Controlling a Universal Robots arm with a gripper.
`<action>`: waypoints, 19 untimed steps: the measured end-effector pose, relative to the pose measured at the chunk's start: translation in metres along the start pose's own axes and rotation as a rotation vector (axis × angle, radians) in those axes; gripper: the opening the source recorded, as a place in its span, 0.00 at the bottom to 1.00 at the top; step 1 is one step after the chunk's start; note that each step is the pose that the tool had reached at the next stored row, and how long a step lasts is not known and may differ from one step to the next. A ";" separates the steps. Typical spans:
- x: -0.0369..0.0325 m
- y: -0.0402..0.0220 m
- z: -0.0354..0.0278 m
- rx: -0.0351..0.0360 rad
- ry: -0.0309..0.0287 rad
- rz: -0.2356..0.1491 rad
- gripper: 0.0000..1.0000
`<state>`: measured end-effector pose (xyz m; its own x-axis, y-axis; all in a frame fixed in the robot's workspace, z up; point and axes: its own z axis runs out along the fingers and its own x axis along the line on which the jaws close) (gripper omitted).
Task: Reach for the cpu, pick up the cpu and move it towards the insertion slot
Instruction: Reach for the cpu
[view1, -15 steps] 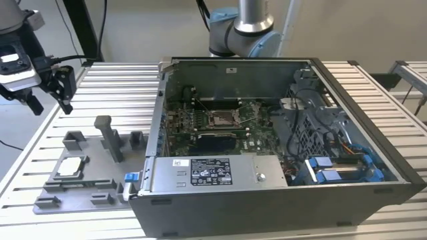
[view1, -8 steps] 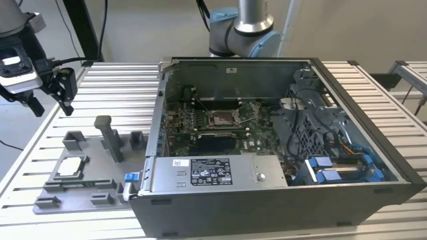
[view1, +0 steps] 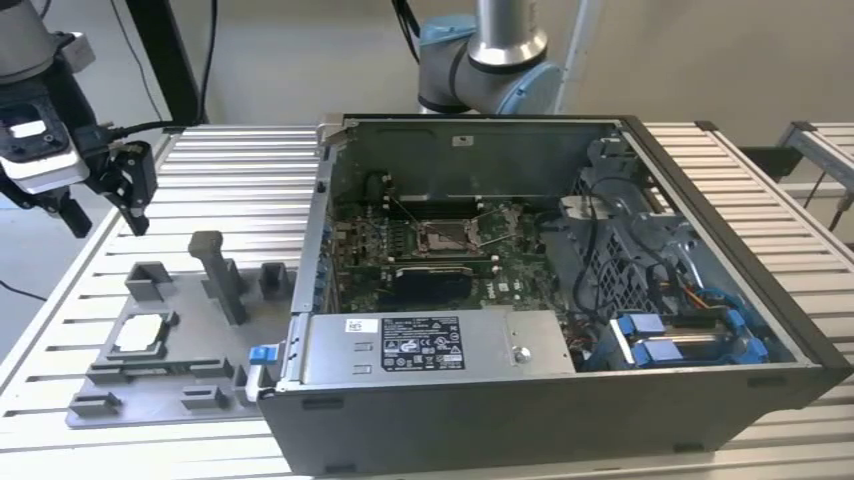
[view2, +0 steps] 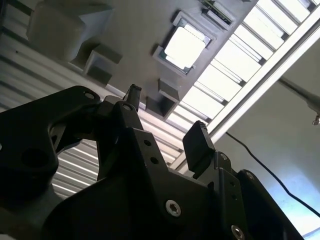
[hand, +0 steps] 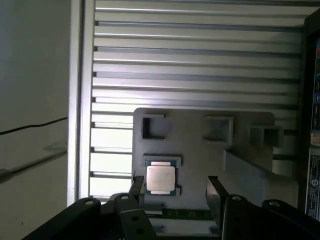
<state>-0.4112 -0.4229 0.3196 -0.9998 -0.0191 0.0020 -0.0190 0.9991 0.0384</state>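
The cpu (view1: 140, 333) is a small silvery square chip lying flat in a recess of the grey fixture plate (view1: 160, 395), at the exterior view's left. It shows in both wrist views too, cpu (hand: 160, 179) and cpu (view2: 185, 47). My gripper (view1: 104, 213) hangs high above the ribbed table, up and behind the fixture, open with nothing between its black fingers (hand: 216, 197). The insertion slot (view1: 442, 237) is a silver-framed square socket on the green motherboard inside the open computer case (view1: 534, 400).
Grey fixture blocks and an upright post (view1: 214, 270) stand on the plate near the cpu. The case's wall (view1: 310, 240) rises right beside the fixture. Cables and blue drive parts (view1: 667, 335) fill the case's right side. The arm's base (view1: 487, 70) stands behind the case.
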 end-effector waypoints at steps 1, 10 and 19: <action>0.0000 -0.0001 0.0016 0.0001 0.0001 0.000 1.00; 0.0000 -0.0033 0.0178 -0.0001 0.0004 0.000 1.00; 0.0010 -0.0212 0.0354 -0.0006 0.0000 0.002 1.00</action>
<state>-0.4119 -0.4428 0.2834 -0.9999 -0.0166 0.0021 -0.0165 0.9991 0.0390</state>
